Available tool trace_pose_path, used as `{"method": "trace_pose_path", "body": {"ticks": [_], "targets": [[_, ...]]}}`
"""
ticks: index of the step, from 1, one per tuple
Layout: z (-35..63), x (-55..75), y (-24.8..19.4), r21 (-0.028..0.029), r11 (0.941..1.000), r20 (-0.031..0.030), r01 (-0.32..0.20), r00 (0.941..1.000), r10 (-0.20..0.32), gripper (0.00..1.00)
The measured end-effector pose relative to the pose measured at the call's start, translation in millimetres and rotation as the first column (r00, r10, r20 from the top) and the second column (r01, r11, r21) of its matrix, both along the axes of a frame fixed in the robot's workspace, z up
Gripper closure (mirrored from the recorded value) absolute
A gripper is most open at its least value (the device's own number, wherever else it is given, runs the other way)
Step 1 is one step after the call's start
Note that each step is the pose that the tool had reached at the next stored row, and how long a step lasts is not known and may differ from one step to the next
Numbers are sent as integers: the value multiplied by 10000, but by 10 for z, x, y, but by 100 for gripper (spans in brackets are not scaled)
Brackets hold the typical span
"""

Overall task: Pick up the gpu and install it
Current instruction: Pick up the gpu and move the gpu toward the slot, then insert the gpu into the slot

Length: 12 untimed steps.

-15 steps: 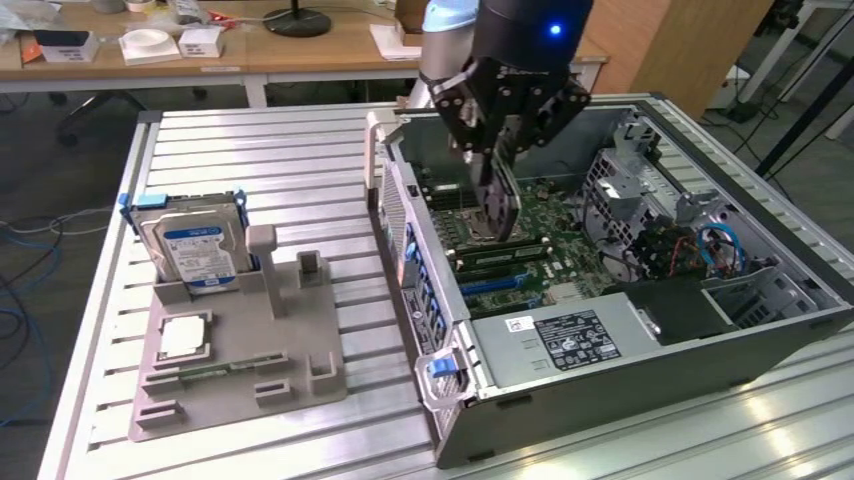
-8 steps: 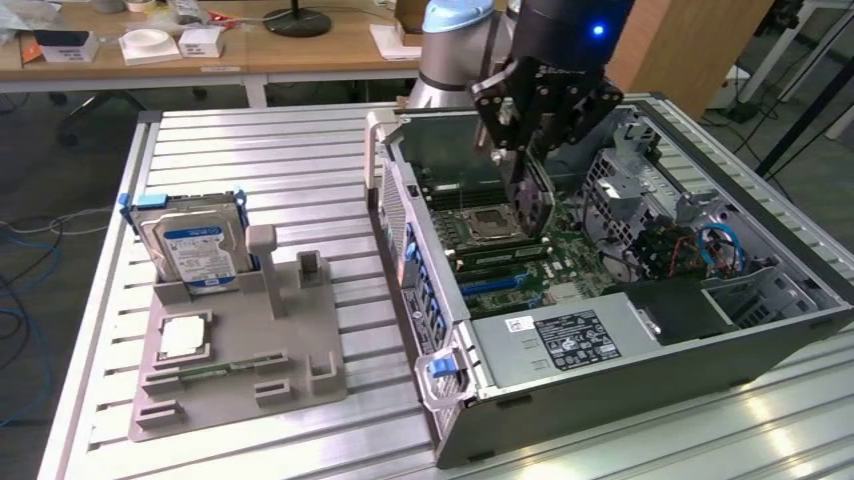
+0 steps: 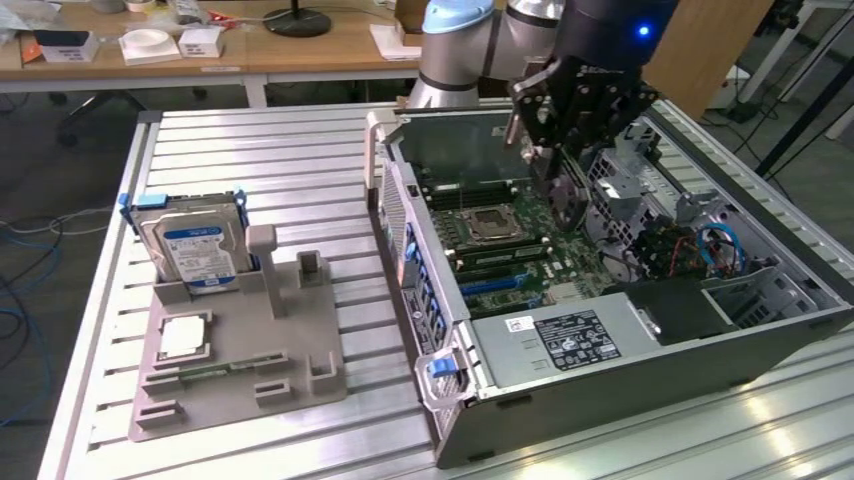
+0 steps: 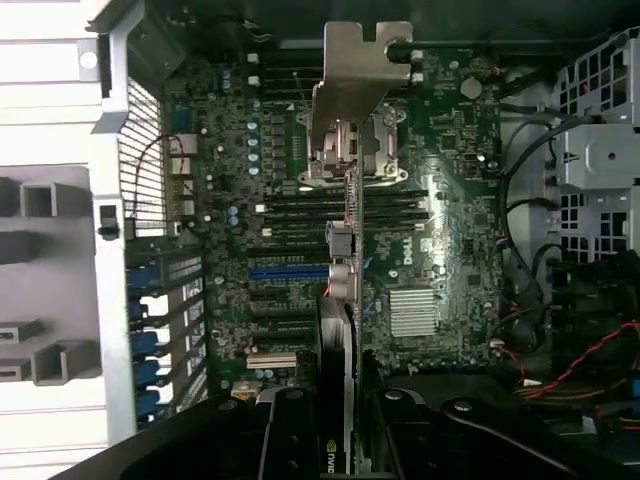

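End effector [image 3: 558,150] is gripping the gpu [image 3: 566,200], a thin flat rectangular expansion card with a black face. It is holding the card edge-down inside the open grey metal computer case [image 3: 694,340], over the green motherboard [image 3: 514,250]. The jaws are closed down to card thickness.

In the wrist view, the two black fingers [image 4: 290,440] are sitting either side of the card. The actual contact patch is getting cut off at the frame edge. That camera is looking along the card edge-on, so the faces are hard to make out. The card's silver metal bracket [image 4: 355,80] is sticking out at the far end and covering part of the square CPU socket [image 3: 487,225].

In the exterior view, the black end effector body is hiding the card's upper part, and only the lower strip is showing. The bottom edge is hanging above the board, not touching it. The slot under it is not making itself out.

The silver hard drive with blue-white label [image 3: 198,250] is standing upright in the grey plastic fixture [image 3: 240,370]. The fixture is on the slatted aluminium desk [image 3: 254,160], on the exterior view's left of the case and well apart from the end effector.

The arm is getting cropped at the frame top.
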<state>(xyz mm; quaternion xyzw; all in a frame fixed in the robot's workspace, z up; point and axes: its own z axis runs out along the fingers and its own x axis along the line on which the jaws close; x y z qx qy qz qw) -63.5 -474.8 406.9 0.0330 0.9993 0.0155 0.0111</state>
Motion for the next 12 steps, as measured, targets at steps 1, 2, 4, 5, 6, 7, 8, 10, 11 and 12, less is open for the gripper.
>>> {"method": "trace_pose_path", "body": {"ticks": [1,2,4,5,6,7,8,10,11,12], "targets": [[0,44,0,0,10000,0,1,10000,-1,73],[0,93,0,0,10000,0,0,10000,0,73],[0,183,0,1,10000,0,-1,10000,1,73],[0,219,0,0,10000,0,-1,10000,1,73],[0,227,-1,0,10000,1,-2,10000,2,73],[0,227,-1,0,10000,0,-2,10000,2,73],[0,227,0,-1,10000,0,-1,10000,1,73],[0,227,0,-1,10000,0,-1,10000,1,73],[0,227,0,0,10000,0,-1,10000,1,73],[0,227,0,-1,10000,0,-1,10000,1,73]]}}
